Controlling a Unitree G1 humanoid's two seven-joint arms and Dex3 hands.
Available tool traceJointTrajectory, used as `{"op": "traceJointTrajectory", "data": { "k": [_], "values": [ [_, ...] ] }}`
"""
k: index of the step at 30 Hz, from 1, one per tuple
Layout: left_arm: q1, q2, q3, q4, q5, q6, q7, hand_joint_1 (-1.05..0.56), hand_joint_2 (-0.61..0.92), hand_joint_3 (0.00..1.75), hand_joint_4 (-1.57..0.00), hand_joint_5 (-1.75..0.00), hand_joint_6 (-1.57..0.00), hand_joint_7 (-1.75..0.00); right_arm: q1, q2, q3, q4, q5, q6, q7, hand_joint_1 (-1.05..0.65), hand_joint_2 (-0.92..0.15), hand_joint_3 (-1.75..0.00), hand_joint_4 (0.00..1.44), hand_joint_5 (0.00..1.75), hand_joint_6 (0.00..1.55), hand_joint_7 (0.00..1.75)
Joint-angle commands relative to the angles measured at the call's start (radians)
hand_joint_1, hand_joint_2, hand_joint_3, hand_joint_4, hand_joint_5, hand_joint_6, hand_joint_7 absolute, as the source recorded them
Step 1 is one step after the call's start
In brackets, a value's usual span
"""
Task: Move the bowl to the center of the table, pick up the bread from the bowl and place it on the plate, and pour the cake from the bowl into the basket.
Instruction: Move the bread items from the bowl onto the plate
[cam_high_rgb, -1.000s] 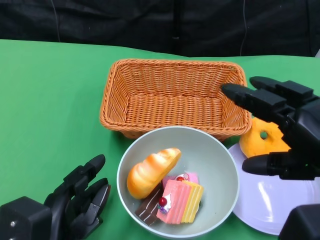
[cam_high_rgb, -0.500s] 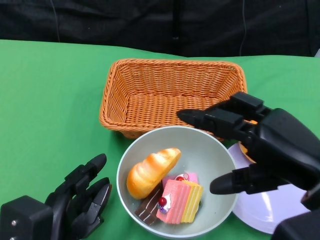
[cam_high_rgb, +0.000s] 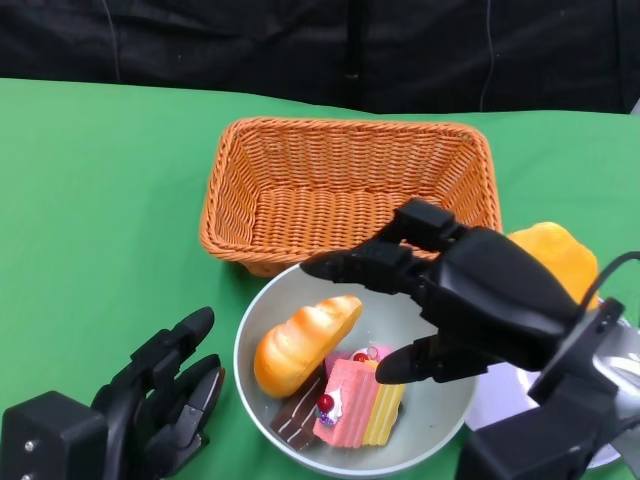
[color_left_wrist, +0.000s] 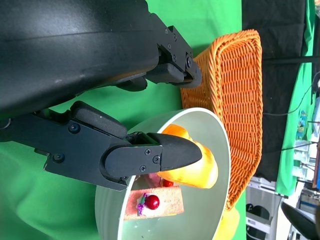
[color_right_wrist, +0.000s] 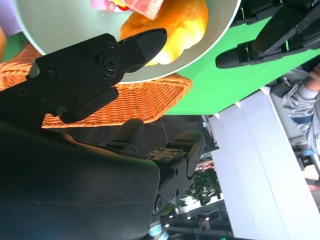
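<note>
Right hand spread above bowl, holding nothing; left hand idle, empty. Risk: clipping cake or nudging bowl while reaching for bread.

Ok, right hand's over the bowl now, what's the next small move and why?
Probably lower the right hand and shift it a little toward the bread, then close on it. The hand is open above the bowl, fingers spread and holding nothing, while the bread lies untouched on the bowl's left side, beside the cake. The left hand stays apart above the table.
</note>
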Motion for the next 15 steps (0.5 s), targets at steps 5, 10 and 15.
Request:
{"op": "traceJointTrajectory", "data": {
  "k": [5, 10, 15],
  "values": [
    [-0.012, 0.002, 0.006, 0.028, -0.006, -0.014, -0.006, -0.69, 0.92, 0.51, -0.27, -0.26, -0.40, 0.00, -0.079, 0.047, 0.089, 0.139, -0.081, -0.010, -0.041, -0.27, -0.67, 0.00, 0.12, 1.07, 0.37, 0.45],
    [-0.012, 0.002, 0.007, 0.032, -0.013, -0.009, -0.009, -0.70, 0.92, 0.50, -0.28, -0.26, -0.39, 0.00, -0.117, 0.087, 0.133, 0.219, -0.134, -0.003, -0.092, -0.21, -0.64, 0.00, 0.17, 1.03, 0.39, 0.46],
    [-0.012, 0.003, 0.008, 0.033, -0.014, -0.010, -0.010, -0.70, 0.92, 0.50, -0.28, -0.26, -0.39, 0.00, -0.126, 0.090, 0.142, 0.234, -0.139, -0.003, -0.106, -0.20, -0.64, 0.00, 0.19, 1.01, 0.39, 0.46]
  ]
}}
